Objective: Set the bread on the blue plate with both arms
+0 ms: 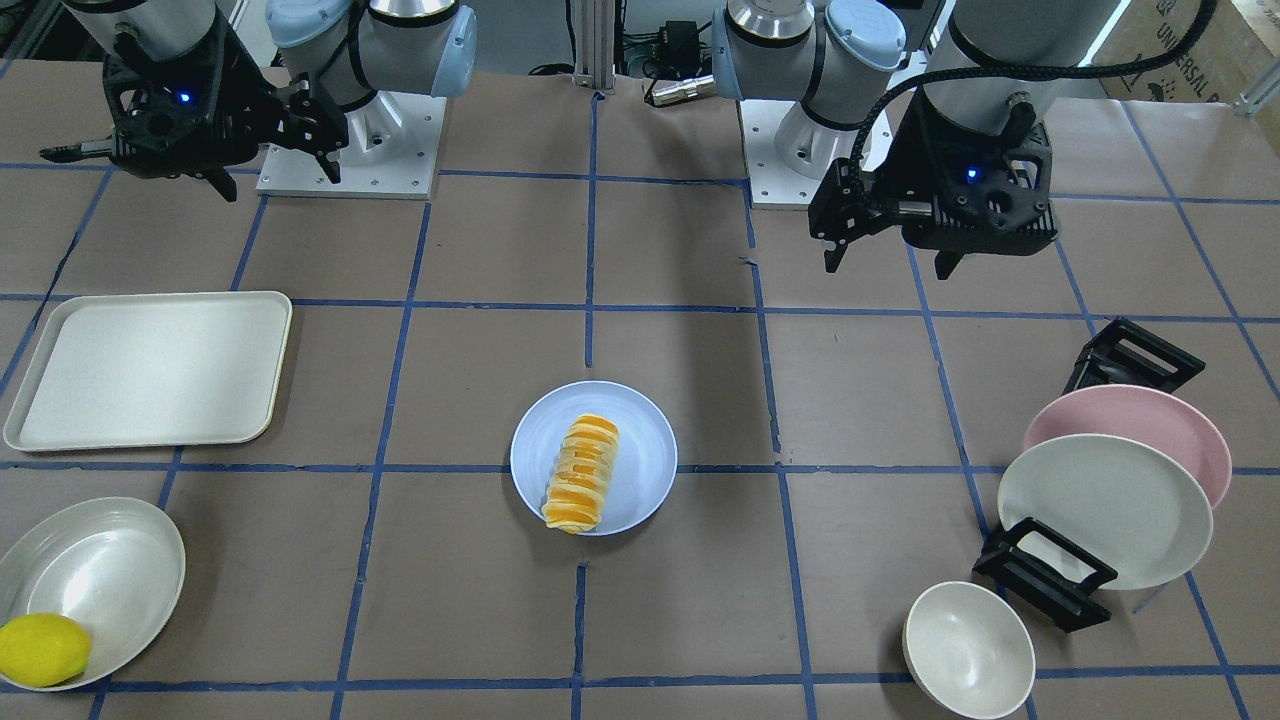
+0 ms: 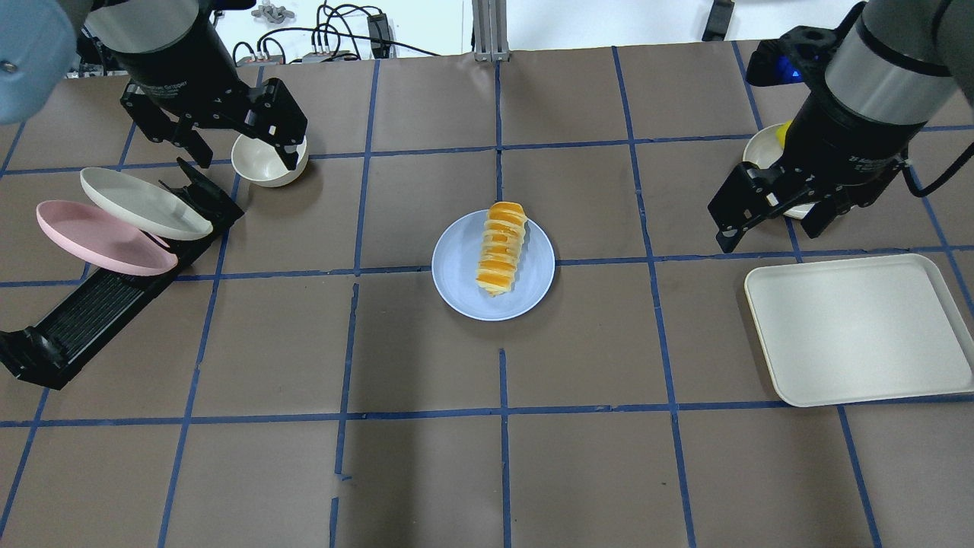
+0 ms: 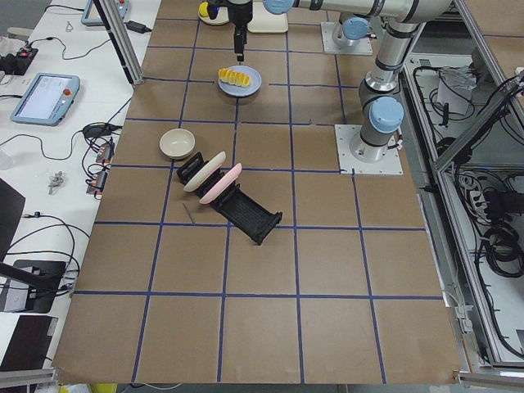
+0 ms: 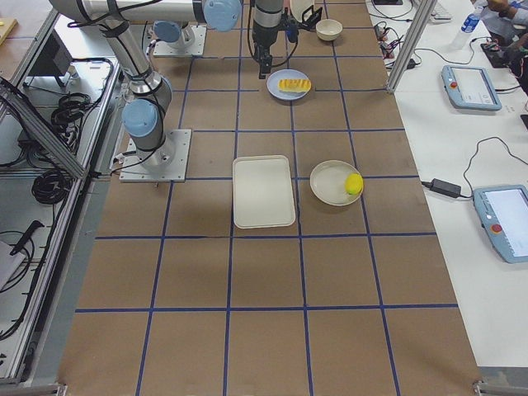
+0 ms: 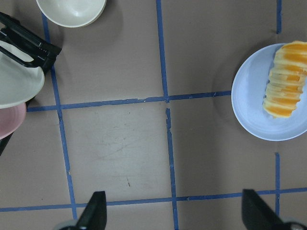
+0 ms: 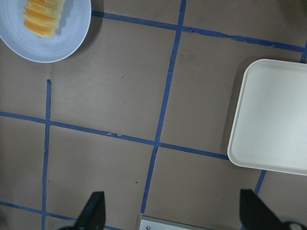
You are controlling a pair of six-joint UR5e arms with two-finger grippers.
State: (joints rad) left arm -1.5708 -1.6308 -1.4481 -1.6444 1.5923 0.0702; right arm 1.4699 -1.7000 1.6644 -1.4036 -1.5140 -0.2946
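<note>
The bread [image 1: 580, 472], an orange-and-cream striped roll, lies on the blue plate [image 1: 640, 440] at the table's middle; they also show in the overhead view as the bread [image 2: 502, 247] on the plate [image 2: 456, 278]. My left gripper [image 2: 247, 160] is open and empty, raised over the table's far left, well away from the plate. My right gripper [image 2: 767, 236] is open and empty, raised at the far right. The left wrist view shows the plate [image 5: 249, 103] with the bread [image 5: 285, 86] at its right edge. The right wrist view shows the plate [image 6: 62, 43] at the top left.
A cream tray [image 2: 860, 327] lies at the right. A white bowl [image 1: 100, 570] holding a yellow lemon [image 1: 40, 650] sits beyond it. A black rack [image 2: 99, 304] on the left holds a pink plate [image 2: 99, 240] and a cream plate [image 2: 141, 202]. A small white bowl [image 2: 262, 169] stands near the left gripper.
</note>
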